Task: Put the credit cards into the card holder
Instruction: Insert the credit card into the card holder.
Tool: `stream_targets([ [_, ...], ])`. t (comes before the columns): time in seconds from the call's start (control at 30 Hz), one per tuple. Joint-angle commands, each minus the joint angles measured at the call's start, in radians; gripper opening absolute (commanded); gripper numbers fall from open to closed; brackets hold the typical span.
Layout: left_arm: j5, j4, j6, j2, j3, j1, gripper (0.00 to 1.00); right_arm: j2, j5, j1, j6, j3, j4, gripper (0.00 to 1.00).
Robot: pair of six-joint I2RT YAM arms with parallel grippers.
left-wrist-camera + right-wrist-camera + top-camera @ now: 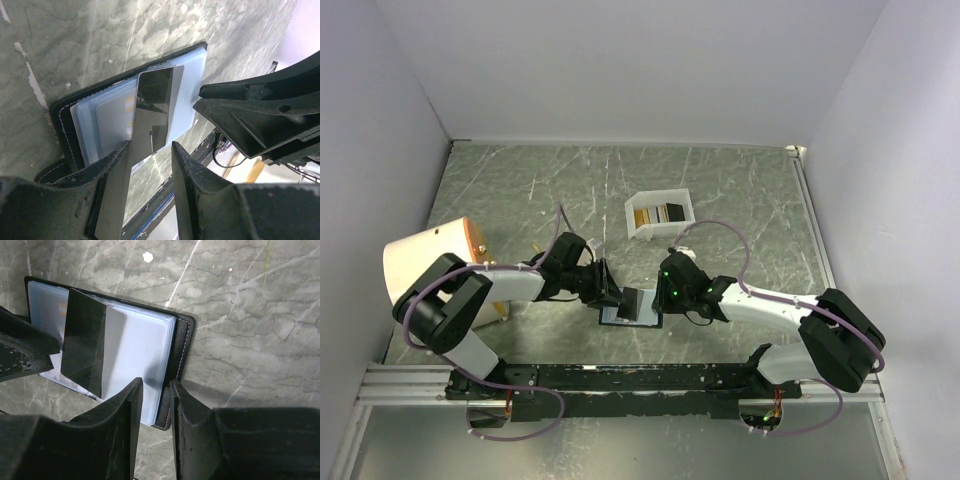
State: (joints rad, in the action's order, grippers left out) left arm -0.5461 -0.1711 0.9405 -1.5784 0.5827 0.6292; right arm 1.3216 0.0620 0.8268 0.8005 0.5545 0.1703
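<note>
Card holder (142, 345) stitched, right tool (156, 385) part open at its edge; left tool (150, 146) parted, glossy card (157, 110) between

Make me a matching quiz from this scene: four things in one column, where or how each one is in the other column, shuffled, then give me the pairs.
Things:
1. card holder
2. dark card
3. white box
4. cream cylinder

States:
A. farther back, holds more credit cards
B. lies open, pale blue-grey inside up
C. sits at the far left
D. glossy, lies over the holder's pale inside

Pairs: 1-B, 2-D, 3-A, 4-C
</note>
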Motion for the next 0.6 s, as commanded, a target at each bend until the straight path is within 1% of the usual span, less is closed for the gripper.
stream_targets([
  [0.0, -0.009, -0.034, 0.015, -0.024, 0.001, 0.006, 0.45, -0.014, 0.003, 0.001, 0.016, -0.012, -0.033, 0.28],
  [0.1, -0.004, -0.047, 0.022, -0.028, -0.001, 0.02, 0.39, -0.018, 0.004, -0.002, 0.014, -0.014, -0.033, 0.28],
  [0.27, -0.02, -0.091, 0.043, -0.061, 0.003, 0.045, 0.38, -0.023, 0.006, -0.003, 0.014, -0.013, -0.03, 0.28],
  [0.43, -0.032, -0.12, 0.055, -0.069, 0.014, 0.066, 0.39, -0.024, -0.003, -0.004, 0.012, -0.013, -0.031, 0.28],
  [0.5, -0.03, -0.118, 0.055, -0.051, 0.016, 0.068, 0.41, -0.026, -0.004, -0.005, 0.011, -0.01, -0.027, 0.28],
  [0.57, -0.012, -0.088, 0.04, -0.017, 0.026, 0.069, 0.46, -0.033, 0.001, -0.004, 0.009, -0.009, -0.02, 0.29],
])
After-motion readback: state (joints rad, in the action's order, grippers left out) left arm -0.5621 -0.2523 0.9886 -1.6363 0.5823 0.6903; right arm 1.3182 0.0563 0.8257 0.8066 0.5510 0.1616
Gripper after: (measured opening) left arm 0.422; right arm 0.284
